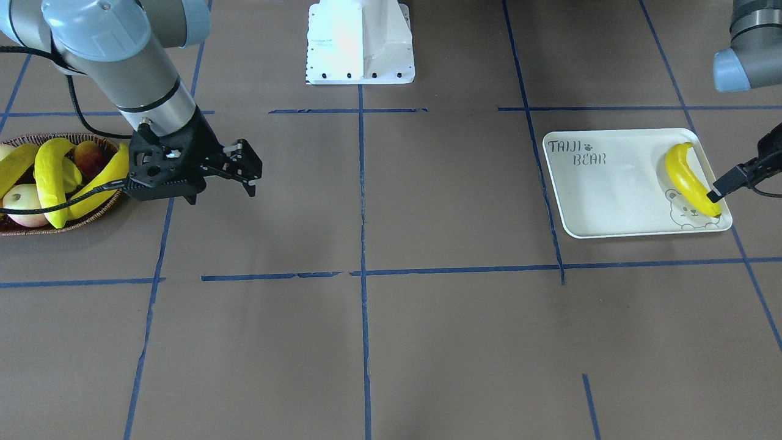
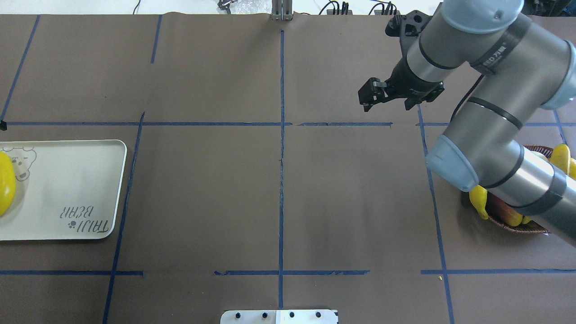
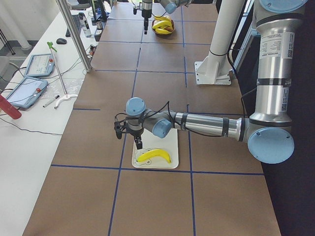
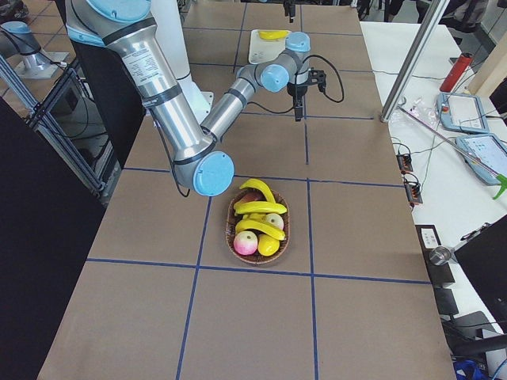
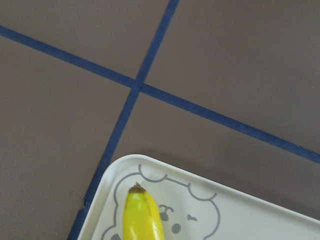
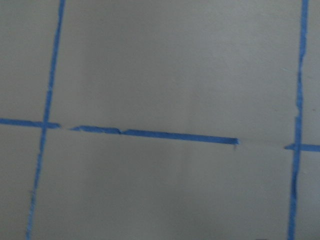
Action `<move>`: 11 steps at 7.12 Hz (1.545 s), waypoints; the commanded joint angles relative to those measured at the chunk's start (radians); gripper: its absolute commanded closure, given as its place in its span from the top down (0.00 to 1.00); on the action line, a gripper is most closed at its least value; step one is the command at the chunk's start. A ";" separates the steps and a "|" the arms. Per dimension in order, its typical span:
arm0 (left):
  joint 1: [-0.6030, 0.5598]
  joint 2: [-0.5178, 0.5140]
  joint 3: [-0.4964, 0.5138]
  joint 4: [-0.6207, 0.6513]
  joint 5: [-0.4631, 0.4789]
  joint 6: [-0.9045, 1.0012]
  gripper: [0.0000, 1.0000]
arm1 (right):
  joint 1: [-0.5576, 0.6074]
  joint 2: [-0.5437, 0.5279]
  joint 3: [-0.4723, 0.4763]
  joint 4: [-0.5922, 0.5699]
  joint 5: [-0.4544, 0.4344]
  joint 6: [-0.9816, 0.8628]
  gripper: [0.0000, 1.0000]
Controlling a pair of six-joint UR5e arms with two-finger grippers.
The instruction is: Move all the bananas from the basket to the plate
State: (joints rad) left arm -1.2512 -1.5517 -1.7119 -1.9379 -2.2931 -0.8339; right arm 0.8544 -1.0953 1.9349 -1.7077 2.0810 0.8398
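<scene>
One banana [image 1: 687, 180] is lying on the plate [image 1: 611, 195], running along the plate's short edge by the bear drawing. Its dark tip is sitting over the bear's face. The left gripper [image 1: 715, 195] is hanging at that same plate edge, just beside the banana's bear-side end. Only part of it is showing and its wrist camera is catching no fingers, so I can't tell whether the jaws are wide or narrow.

The basket [image 1: 98, 214] is sitting well apart from the plate, at the opposite end of the table [image 1: 427, 336]. It is carrying three bananas [image 1: 47, 171] piled over other fruit [image 1: 24, 201].

The right gripper [image 1: 250, 170] is hovering over bare table, also well apart from the plate, on the basket's plate-facing side. Its jaws are spread wide and gripping nothing. Its wrist camera is looking down at table surface and blue tape lines only.
</scene>
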 commanded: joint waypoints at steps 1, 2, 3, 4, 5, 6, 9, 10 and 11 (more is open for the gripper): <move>0.004 -0.037 -0.126 0.088 -0.008 0.018 1.00 | 0.012 -0.287 0.206 -0.058 -0.010 -0.195 1.00; 0.007 -0.056 -0.123 0.089 -0.008 0.018 1.00 | 0.050 -0.402 0.249 -0.040 -0.016 -0.294 1.00; 0.016 -0.062 -0.124 0.089 -0.008 0.010 1.00 | 0.063 -0.534 0.254 0.077 -0.016 -0.313 1.00; 0.016 -0.062 -0.127 0.089 -0.008 0.010 1.00 | 0.063 -0.581 0.216 0.206 -0.018 -0.257 1.00; 0.018 -0.062 -0.127 0.088 -0.009 0.009 1.00 | 0.058 -0.574 0.181 0.220 -0.041 -0.111 0.99; 0.019 -0.064 -0.127 0.089 -0.008 0.010 1.00 | 0.061 -0.584 0.171 0.223 -0.076 -0.107 1.00; 0.026 -0.073 -0.127 0.089 -0.009 0.007 1.00 | 0.063 -0.690 0.124 0.325 -0.075 -0.278 1.00; 0.026 -0.073 -0.127 0.089 -0.008 0.007 1.00 | 0.061 -0.718 0.084 0.438 -0.067 -0.268 0.99; 0.026 -0.073 -0.129 0.089 -0.009 0.007 1.00 | 0.058 -0.713 0.063 0.456 -0.061 -0.268 0.98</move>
State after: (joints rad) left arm -1.2262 -1.6240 -1.8397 -1.8485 -2.3017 -0.8267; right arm 0.9152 -1.7964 2.0323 -1.3130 2.0134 0.5744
